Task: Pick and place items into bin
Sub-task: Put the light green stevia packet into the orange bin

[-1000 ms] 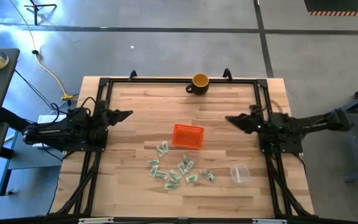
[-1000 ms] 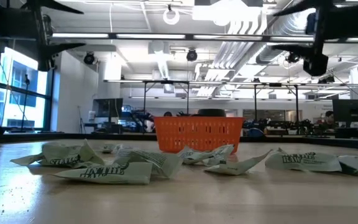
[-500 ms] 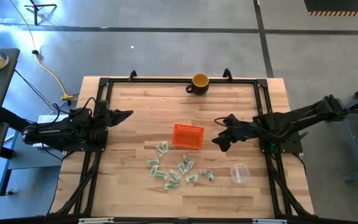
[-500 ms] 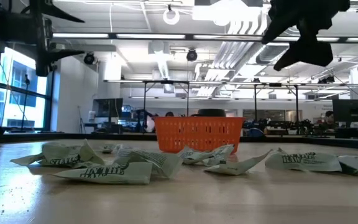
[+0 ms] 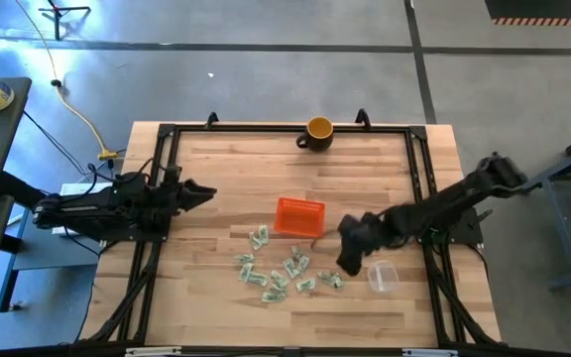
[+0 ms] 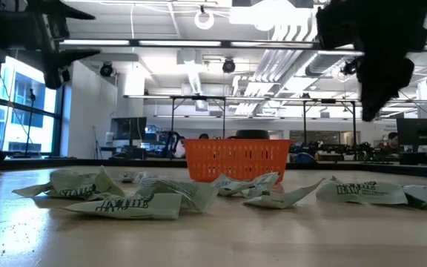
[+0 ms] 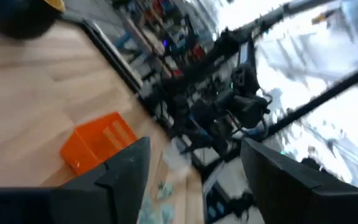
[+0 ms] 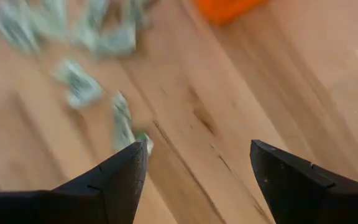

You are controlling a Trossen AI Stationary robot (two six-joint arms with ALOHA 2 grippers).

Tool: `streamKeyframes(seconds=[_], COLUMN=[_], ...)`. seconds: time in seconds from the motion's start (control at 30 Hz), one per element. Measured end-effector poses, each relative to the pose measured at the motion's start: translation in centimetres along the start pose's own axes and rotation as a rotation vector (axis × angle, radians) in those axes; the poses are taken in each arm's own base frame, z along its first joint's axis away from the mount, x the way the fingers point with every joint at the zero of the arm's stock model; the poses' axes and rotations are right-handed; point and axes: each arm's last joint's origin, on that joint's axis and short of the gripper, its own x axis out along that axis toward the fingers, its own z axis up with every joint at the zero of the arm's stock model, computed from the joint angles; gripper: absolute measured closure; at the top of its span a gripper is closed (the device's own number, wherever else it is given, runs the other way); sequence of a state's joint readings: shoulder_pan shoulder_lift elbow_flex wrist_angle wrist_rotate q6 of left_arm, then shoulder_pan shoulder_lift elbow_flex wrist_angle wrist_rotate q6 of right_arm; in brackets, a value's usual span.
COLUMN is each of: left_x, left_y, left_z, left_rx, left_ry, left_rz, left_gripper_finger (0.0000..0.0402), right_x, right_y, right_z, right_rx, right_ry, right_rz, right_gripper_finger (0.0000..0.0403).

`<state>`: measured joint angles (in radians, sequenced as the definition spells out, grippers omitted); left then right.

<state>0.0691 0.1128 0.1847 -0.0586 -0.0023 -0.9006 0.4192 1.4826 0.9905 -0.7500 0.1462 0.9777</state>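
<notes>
High view: the bin (image 5: pixel 299 216) sat at frame centre on the table (image 5: pixel 226 169), with the items (image 5: pixel 284 271) scattered just below it, none inside. The right tool (image 5: pixel 350 260) hung at centre right, just beside the rightmost pieces, apparently placed for a first pick. The left tool (image 5: pixel 204 192) waited at mid-left, well apart.

Low view: the items lay across the foreground, the bin behind them.

Left wrist view: its fingers (image 7: pixel 123 171) stood spread, holding nothing.

Right wrist view: its fingers (image 8: pixel 120 171) were spread wide above bare wood, a wrapped piece (image 8: pixel 124 121) by the left fingertip.
</notes>
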Motion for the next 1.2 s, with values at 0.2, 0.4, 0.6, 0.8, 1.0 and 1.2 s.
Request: streamKeyframes(seconds=[0.2,0.4,0.6,0.8,1.0,1.2], left_x=[0.7,1.2,1.5,1.5,1.5,1.5], left_y=[1.1,1.7,2.0,2.1,2.2,2.1], left_z=[-0.9,-1.5,-1.7,-1.7,-1.6,-1.6], left_rx=[0.037,0.085,0.153,0.160,0.166,0.166], left_ry=[0.114,0.184,0.219,0.221,0.192,0.187], left_rz=[0.113,0.178,0.203,0.206,0.235,0.237], left_gripper_finger=[0.0158,0.0167,0.0168,0.0169,0.0170,0.0170], right_x=[1.9,3.9,6.5,7.3,7.7,9.3], right_y=[4.5,8.5,10.3,9.6,9.1,8.4], right_z=[-2.3,-2.4,-1.7,0.1,1.0,0.1], right_rx=[-0.195,-0.344,-0.379,-0.237,-0.236,-0.239], right_ry=[0.009,-0.043,-0.016,0.045,0.034,0.048], right_rz=[-0.184,-0.152,-0.146,-0.193,-0.189,-0.148], right_gripper_finger=[0.0128,0.0128,0.0128,0.0128,0.0130,0.0147])
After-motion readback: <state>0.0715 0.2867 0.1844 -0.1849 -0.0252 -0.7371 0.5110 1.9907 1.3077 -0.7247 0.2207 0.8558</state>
